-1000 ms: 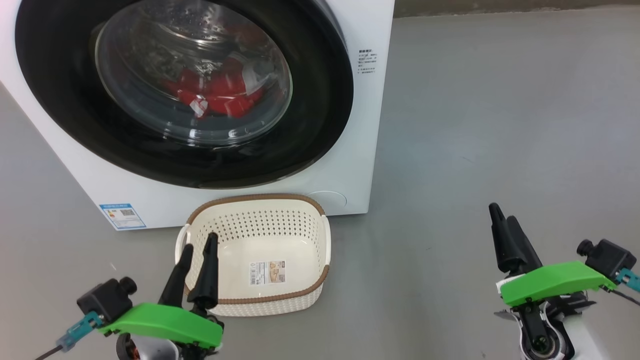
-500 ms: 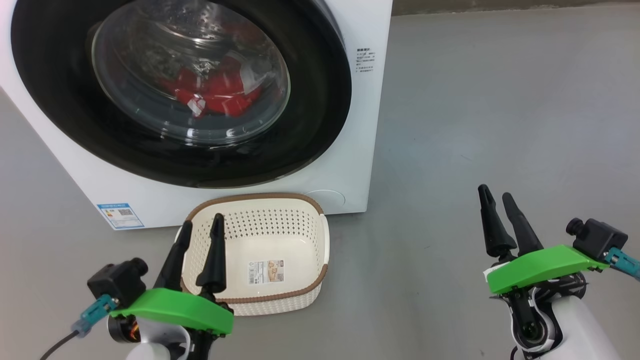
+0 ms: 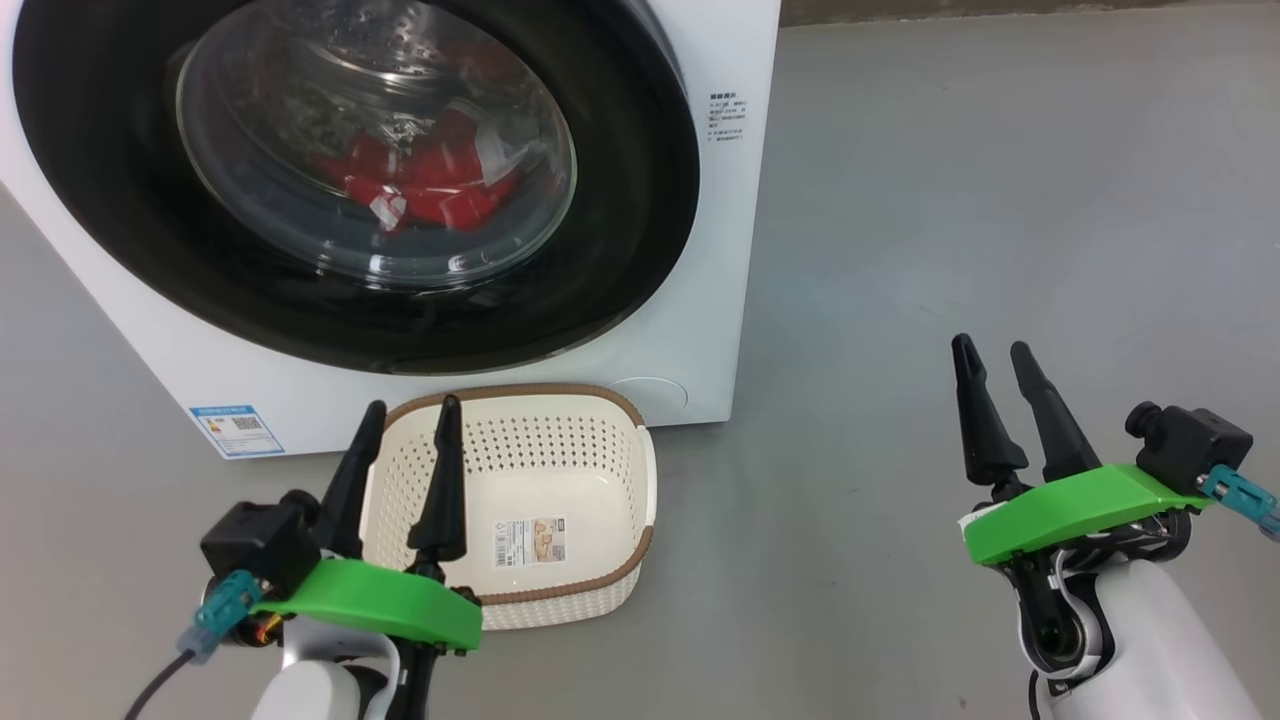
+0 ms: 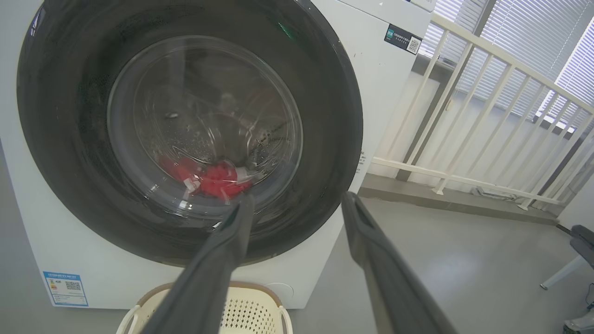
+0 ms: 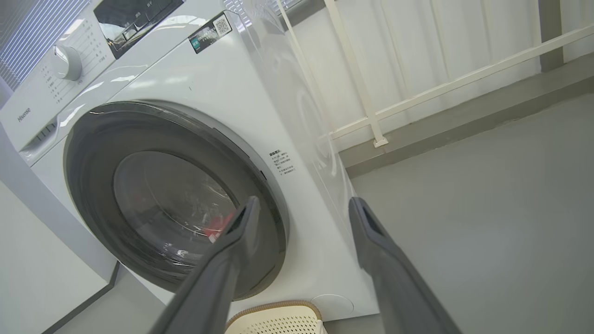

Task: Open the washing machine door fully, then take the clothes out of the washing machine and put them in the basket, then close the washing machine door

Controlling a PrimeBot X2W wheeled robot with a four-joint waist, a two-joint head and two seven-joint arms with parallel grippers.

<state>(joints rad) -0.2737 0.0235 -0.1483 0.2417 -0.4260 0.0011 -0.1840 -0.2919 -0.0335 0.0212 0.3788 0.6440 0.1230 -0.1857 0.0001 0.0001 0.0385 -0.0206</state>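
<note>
head view sets the washing machine door (image 3: 640, 200) shut flat against the front of the washing machine (image 3: 715, 300), up and ahead of both arms. the left fingers (image 3: 445, 470) are spread and hold nothing. they hover above the near left corner of the basket (image 3: 540, 440), tips aimed at the door's lower rim, so this arm stands straight in front of the door. the right fingers (image 3: 980, 420) are also spread and empty. they hang over bare floor (image 3: 950, 200) well off to the right, past the machine's right front edge. in the right wrist view they frame that edge and the door's right rim.

the door is round, so it has no long axis to line up with. what counts is which side of the rim swings free, and the hinge side cannot be told. a small dark notch (image 5: 262, 176) on the right rim may be the pull. if so, the right arm has the more direct line to it, though the left is nearer the door as a whole.

the door's rim is wide, glossy and black, and looks likely to be slick for the fingers. its glass bowl (image 3: 300, 120) bulges outward. behind it the clothes (image 3: 430, 190) lie low in the drum, red with bits of white. the basket stands empty on the floor, just before the machine's foot and below the door.
</note>
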